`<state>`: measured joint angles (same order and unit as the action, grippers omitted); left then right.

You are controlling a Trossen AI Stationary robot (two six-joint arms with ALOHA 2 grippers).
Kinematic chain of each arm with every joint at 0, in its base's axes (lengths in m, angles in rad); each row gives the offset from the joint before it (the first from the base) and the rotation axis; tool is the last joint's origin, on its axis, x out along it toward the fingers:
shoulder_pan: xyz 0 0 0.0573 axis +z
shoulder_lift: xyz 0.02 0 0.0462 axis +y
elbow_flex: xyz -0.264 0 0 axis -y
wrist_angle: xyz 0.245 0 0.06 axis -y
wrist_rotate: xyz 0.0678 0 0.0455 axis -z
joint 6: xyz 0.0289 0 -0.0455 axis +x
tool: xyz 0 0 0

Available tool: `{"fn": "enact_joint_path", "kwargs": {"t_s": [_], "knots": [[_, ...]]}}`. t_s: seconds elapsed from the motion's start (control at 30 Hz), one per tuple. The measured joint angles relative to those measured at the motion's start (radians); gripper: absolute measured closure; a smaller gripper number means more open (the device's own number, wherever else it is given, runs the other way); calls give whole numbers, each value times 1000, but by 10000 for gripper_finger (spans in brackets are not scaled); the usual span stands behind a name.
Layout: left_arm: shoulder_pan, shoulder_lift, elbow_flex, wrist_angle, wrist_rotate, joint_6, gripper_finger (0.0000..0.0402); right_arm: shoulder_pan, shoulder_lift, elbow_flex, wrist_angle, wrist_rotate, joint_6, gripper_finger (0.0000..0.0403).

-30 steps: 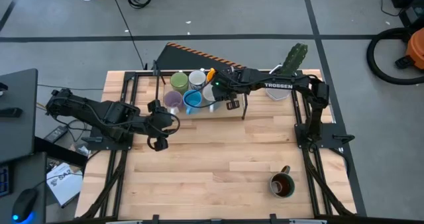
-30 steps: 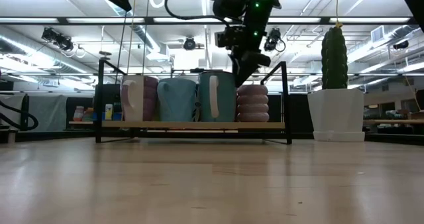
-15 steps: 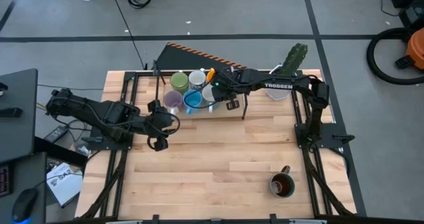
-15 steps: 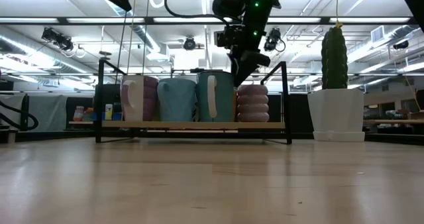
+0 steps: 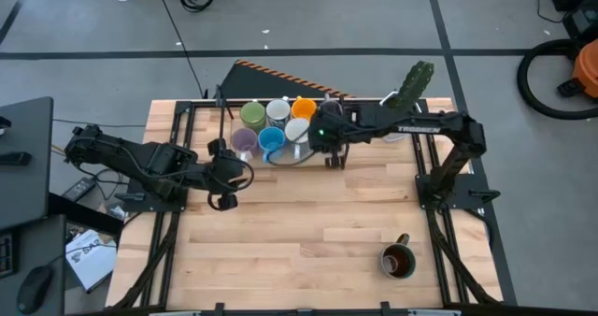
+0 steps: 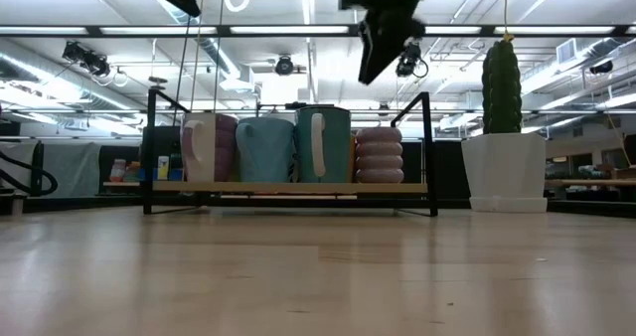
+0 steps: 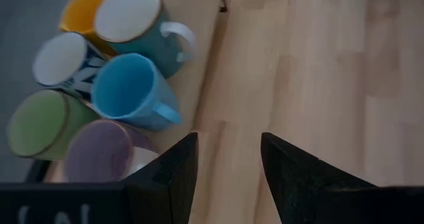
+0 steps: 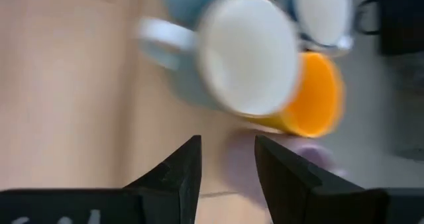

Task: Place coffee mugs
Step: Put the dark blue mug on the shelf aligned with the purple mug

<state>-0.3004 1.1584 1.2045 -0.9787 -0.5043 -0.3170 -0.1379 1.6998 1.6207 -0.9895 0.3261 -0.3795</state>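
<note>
Mugs on the rack. Most of the coffee mugs stood clustered on a small black-framed rack (image 5: 341,157) with a wooden shelf at the far side of the wooden surface (image 5: 308,232). Seen from above, the cluster comprised a green mug (image 5: 252,116), a white mug (image 5: 277,111), an orange mug (image 5: 304,108), a lavender mug (image 5: 244,142), a blue mug (image 5: 272,140) and a white-lined mug (image 5: 297,132), packed so that neighbours touched or nearly touched. In the level view a ribbed lavender mug (image 6: 380,155) stood at the end of the row nearest the cactus pot (image 6: 504,172). One dark brown mug (image 5: 397,259) stood alone near the front of the surface, well apart from the rack.

Right gripper. The right gripper (image 5: 329,146) hung above the end of the rack nearest the cactus, clear of the mugs; its jaws stood apart and held nothing.

Left gripper. The left gripper (image 5: 221,176) hovered over the bare surface just in front of the rack's other end, beside the lavender mug; its jaws were likewise parted and empty.
</note>
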Motion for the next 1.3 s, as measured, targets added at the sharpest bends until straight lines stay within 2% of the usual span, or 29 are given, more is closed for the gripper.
{"fn": "enact_joint_path", "kwargs": {"t_s": [0.17,0.33,0.43,0.53,0.8,1.0,1.3], "knots": [[2,0,0,3,-59,53,230,101,-18,0,-77,-135,313,257],[2,0,0,22,-61,87,230,198,-19,0,-210,-280,688,257],[2,0,0,25,-61,94,230,281,-18,0,-283,-296,832,257],[2,0,1,25,-61,94,230,374,-18,0,-292,-263,927,257],[2,0,1,61,-61,118,230,603,-18,-4,-292,-241,945,257],[2,0,1,82,-61,134,230,740,-18,-115,-287,-247,915,253],[2,1,1,101,-60,172,230,825,-17,-181,-290,-371,882,251]]}}
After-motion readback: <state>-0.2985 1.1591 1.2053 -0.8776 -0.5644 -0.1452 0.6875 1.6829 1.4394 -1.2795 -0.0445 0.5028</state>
